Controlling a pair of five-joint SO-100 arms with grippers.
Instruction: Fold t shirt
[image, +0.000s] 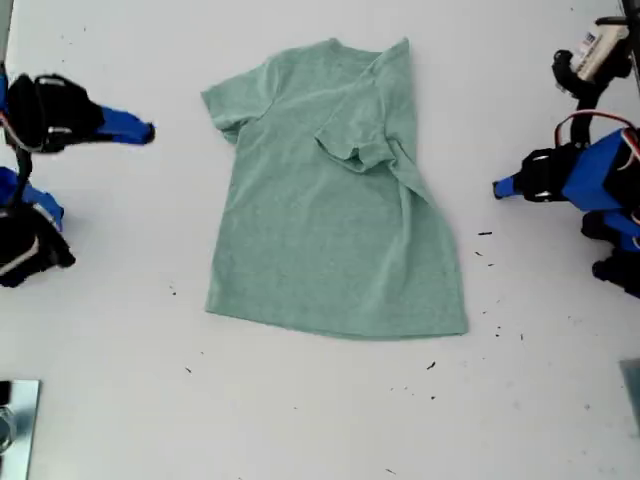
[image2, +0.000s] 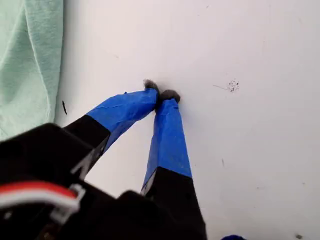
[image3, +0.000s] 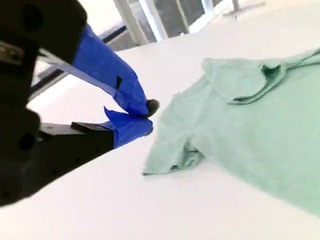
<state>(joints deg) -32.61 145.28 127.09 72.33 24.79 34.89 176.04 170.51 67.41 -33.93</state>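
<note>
- First gripper (image2: 161, 95): blue-taped fingers (image2: 167, 135) pinched tip to tip with nothing between them, hanging over bare table (image2: 260, 150), just off the shirt's edge.
- In the exterior view this gripper (image: 500, 187) sits at the right middle of the frame, apart from the cloth.
- Second gripper (image3: 145, 116): fingers (image3: 112, 75) also closed together and empty, pointing at the near sleeve without touching it.
- In the exterior view it (image: 145, 131) is at the upper left, apart from the shirt.
- T shirt (image: 330, 220): pale green, lying flat at centre frame in the exterior view, neck toward the top and hem (image: 330, 325) toward the bottom.
- The sleeve on the exterior view's right (image: 355, 140) is already turned in over the chest. The other sleeve (image: 225, 105) is spread out.
- Handling, my judgement: thin, soft, light knit. It will drape and bunch, and should slide easily on the smooth table, so pinch and lift rather than push.
- Good holds look like the spread sleeve's edge or shoulder, and the hem corners.
- A rumpled ridge runs down the exterior view's right side, and it may drag when moved.
- Hard to see: both arms are cut off at the exterior view's edges.
- A shiny object (image: 15, 420) at that view's lower left is clipped and I cannot identify it.
- The first wrist view shows only a strip of the shirt (image2: 30, 60).
- The second wrist view's background is blown out, and the shirt (image3: 250, 130) runs out of frame.
- Dark specks (image: 432, 366) on the table are too small to name.
</note>
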